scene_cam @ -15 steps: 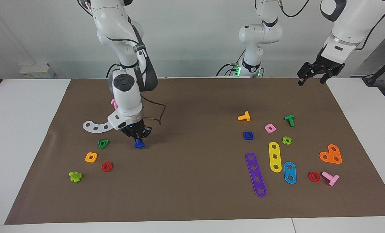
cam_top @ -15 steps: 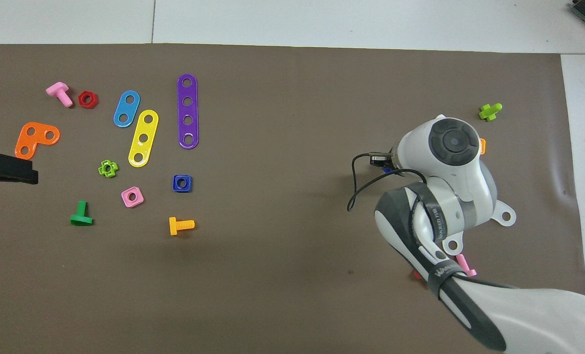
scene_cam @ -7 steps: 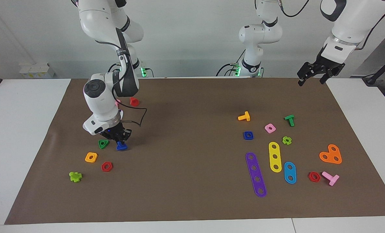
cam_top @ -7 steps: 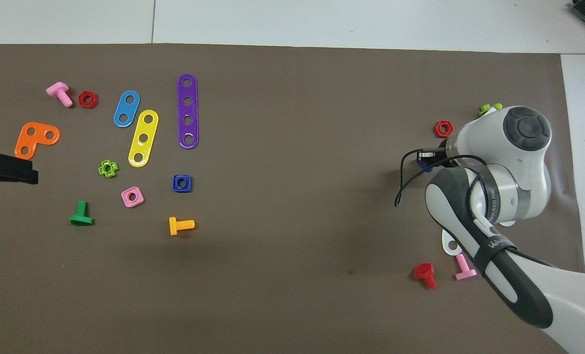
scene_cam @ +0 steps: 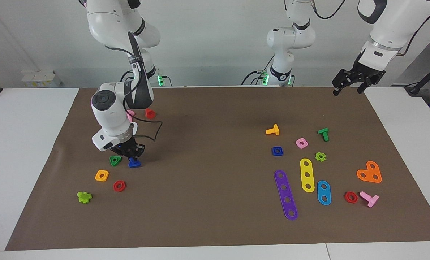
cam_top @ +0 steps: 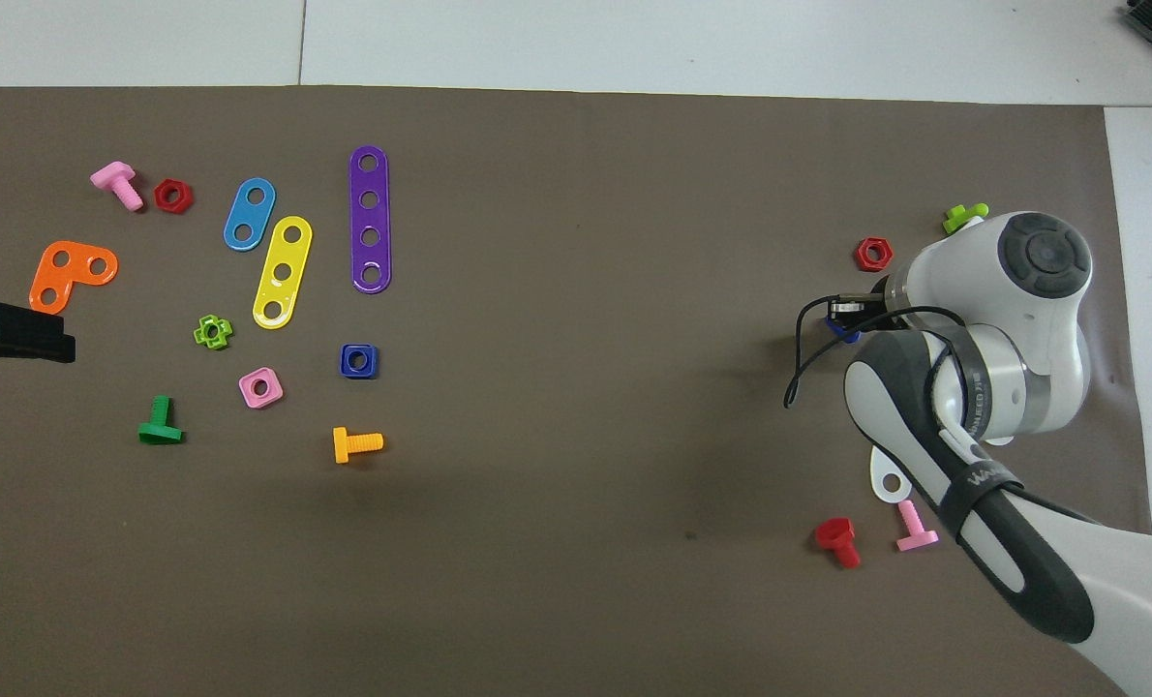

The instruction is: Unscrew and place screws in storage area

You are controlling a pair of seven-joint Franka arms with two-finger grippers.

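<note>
The right gripper (scene_cam: 132, 155), fingers clamped on the blue screw (scene_cam: 134, 164), has carried it toward the right arm's end of the table and down to the mat beside the green triangular nut (scene_cam: 115, 160), so release looks close. The screw stands upright, triangular head down, shaft up. The left gripper (scene_cam: 351, 83) waits, fingers apart.

Right arm hides most of white curved strip (cam_top: 888, 481); orange nut unseen overhead.
</note>
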